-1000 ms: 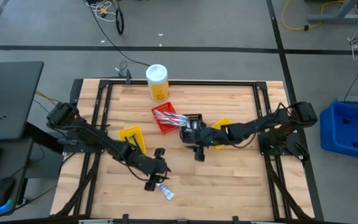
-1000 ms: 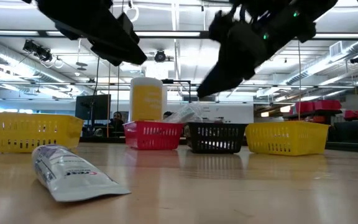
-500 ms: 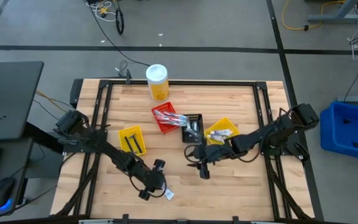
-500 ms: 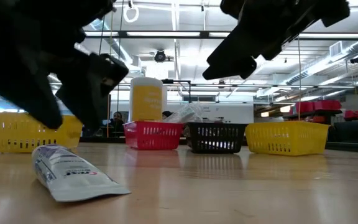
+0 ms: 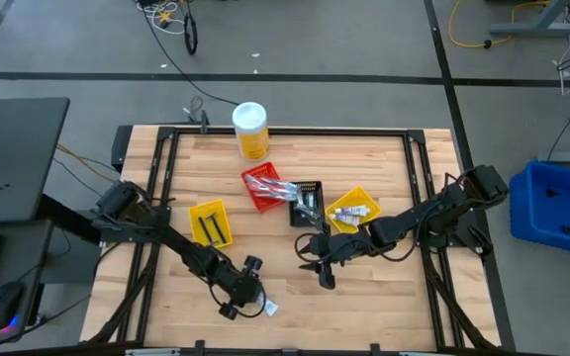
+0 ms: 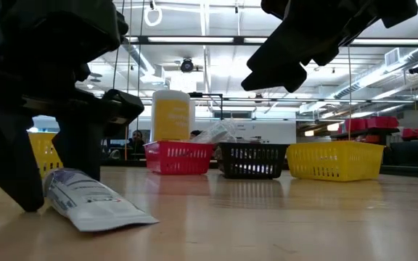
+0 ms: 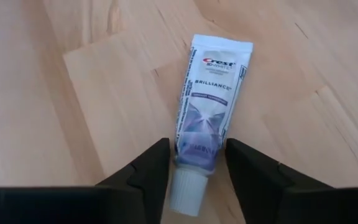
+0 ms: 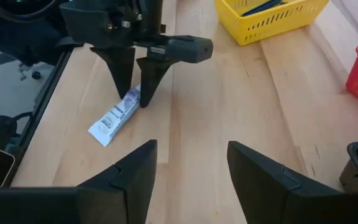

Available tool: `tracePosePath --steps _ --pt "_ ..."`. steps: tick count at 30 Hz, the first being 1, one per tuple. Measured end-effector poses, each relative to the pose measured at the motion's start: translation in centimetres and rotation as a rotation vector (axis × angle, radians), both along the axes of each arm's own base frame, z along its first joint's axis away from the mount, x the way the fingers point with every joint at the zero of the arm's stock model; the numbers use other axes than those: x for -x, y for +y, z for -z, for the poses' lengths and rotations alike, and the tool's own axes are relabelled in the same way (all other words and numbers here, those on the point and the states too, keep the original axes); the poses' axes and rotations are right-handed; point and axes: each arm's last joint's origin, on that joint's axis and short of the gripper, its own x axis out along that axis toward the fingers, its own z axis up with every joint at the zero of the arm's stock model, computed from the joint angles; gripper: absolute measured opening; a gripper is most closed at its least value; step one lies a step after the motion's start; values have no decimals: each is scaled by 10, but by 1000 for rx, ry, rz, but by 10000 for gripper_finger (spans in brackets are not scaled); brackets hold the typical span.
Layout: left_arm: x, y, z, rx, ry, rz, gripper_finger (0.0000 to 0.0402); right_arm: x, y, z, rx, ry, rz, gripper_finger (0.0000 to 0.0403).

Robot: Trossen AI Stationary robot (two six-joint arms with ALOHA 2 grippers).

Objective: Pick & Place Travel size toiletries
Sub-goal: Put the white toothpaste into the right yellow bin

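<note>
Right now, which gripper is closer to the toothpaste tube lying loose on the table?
Left. The left gripper is down at the toothpaste tube, open fingers either side of its cap end. The right gripper hangs open near the table's middle, well away from it.

Tube: small white toothpaste tube (image 7: 205, 106) with blue-purple print, white cap, lying flat on bare wood at the table's near edge.
Binned items: more toiletries (image 5: 350, 211) lie in bins mid-table.
</note>
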Motion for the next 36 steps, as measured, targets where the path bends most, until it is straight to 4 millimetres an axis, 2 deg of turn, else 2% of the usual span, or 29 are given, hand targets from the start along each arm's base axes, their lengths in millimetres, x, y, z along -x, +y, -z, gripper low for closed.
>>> tracePosePath --steps 6,10,17,25,36 --pt "-1 1 1 4 -3 -30 113 0 1 0 -15 4 8 205" --pt "-4 0 -1 10 -73 -127 95 0 4 5 -29 20 14 207" --pt "-21 10 -11 -23 -270 -275 113 -4 13 24 -33 55 4 219" --pt "-34 34 -12 26 -271 -388 103 -8 15 45 52 75 74 216" --pt "-43 47 -16 72 -298 -410 101 -12 16 49 81 47 52 229"
